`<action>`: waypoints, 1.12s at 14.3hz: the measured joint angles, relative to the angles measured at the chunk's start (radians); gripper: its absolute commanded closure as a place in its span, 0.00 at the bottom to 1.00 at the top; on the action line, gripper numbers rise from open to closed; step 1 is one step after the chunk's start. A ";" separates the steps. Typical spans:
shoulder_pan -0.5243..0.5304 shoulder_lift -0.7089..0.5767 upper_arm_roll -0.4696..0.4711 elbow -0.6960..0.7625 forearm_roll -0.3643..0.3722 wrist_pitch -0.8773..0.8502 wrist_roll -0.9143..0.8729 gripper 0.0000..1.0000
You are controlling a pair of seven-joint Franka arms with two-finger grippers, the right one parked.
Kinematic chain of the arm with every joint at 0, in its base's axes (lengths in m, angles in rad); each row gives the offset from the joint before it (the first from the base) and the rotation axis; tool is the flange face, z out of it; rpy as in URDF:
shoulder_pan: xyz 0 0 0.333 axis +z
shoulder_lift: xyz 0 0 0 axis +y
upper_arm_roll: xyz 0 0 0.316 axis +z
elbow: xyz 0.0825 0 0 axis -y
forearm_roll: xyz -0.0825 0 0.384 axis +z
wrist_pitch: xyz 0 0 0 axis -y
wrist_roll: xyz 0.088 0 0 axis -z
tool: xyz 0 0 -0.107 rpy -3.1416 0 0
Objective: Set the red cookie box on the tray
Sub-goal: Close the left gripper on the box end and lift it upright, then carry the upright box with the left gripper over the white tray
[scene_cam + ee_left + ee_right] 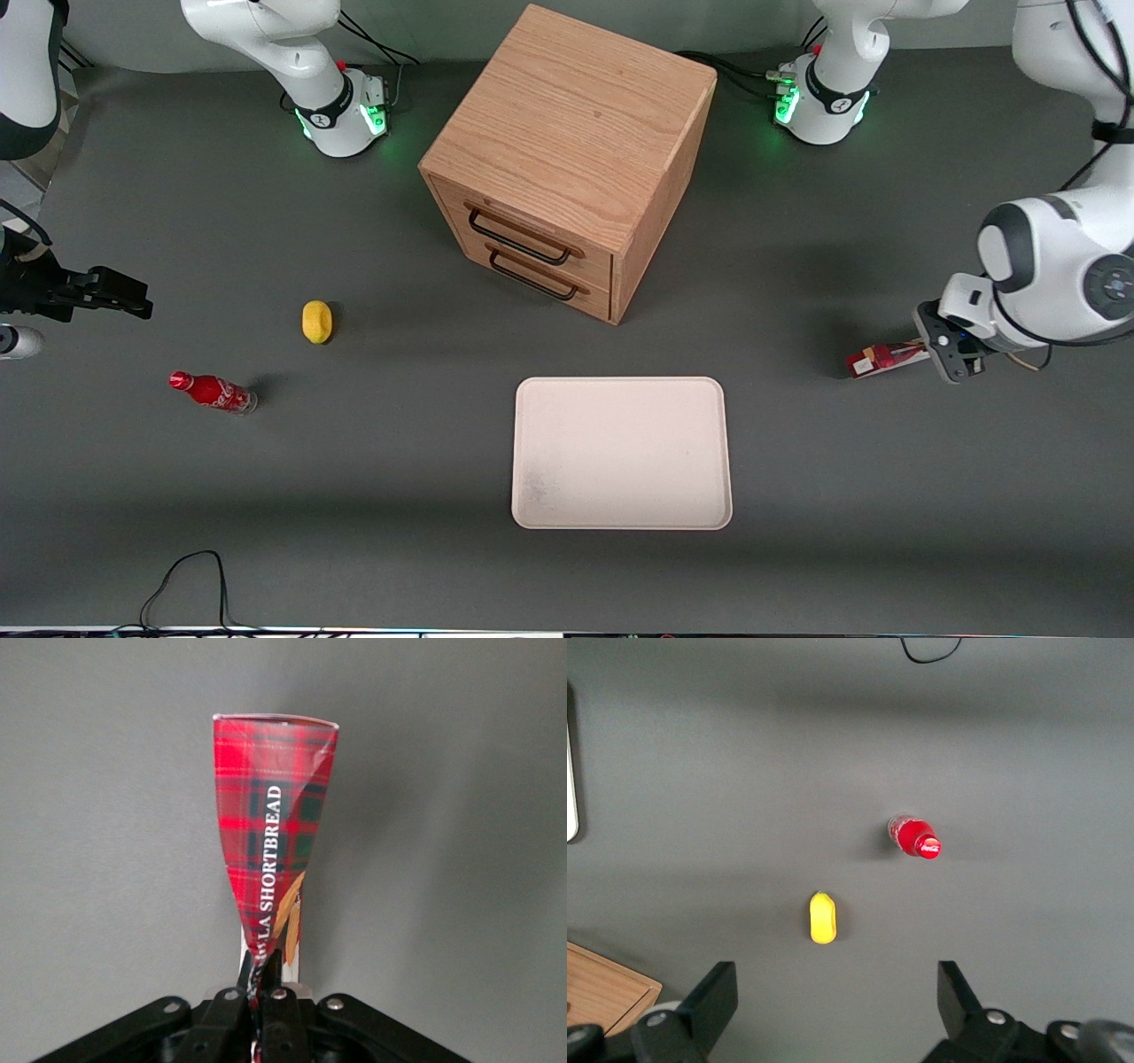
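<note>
so far: gripper (pixel 932 353) clamped on end of red cookie box (pixel 879 360), near worktop toward working arm's end. tray (pixel 622 453) bare; carry toward nine o'clock and release remain.

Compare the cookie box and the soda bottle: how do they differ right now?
The cookie box is a slim tartan carton, pinched at one end by the tool, toward the working arm's end of the table. The soda bottle is round with a red cap, lies free with nothing gripping it, toward the parked arm's end. The box is crushed where gripped; the bottle looks intact. Both are red, and neither is on the tray.
</note>
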 measured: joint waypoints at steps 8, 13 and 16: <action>-0.026 -0.021 -0.043 0.435 -0.006 -0.506 -0.631 1.00; -0.079 -0.011 -0.151 0.603 -0.022 -0.617 -1.122 1.00; -0.117 0.066 -0.213 0.709 -0.029 -0.613 -1.379 1.00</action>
